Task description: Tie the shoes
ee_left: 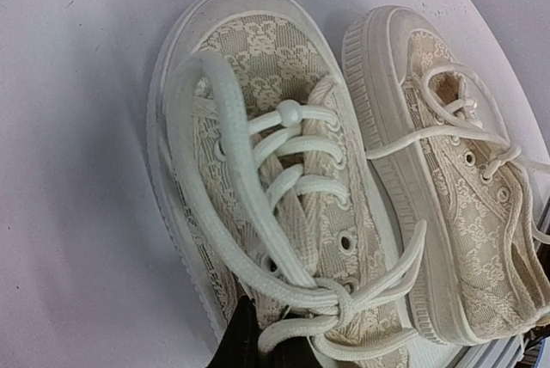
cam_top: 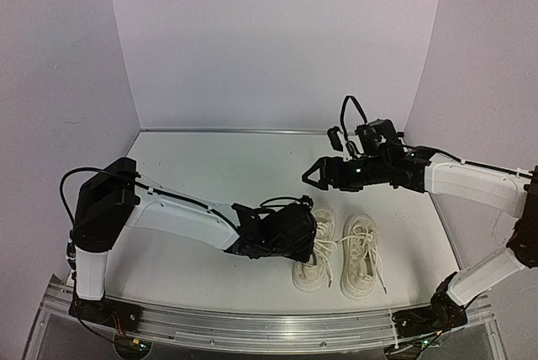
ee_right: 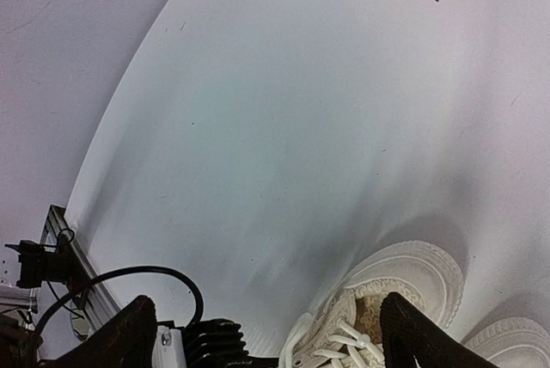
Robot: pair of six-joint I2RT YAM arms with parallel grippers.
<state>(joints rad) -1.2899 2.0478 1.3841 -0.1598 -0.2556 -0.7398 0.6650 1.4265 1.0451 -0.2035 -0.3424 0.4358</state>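
Left wrist: shoes (ee_left: 284, 170) sit side by side on table (ee_left: 77, 170).

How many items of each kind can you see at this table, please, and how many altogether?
Cream-white sneakers: 2
Robot arms: 2
Total: 4
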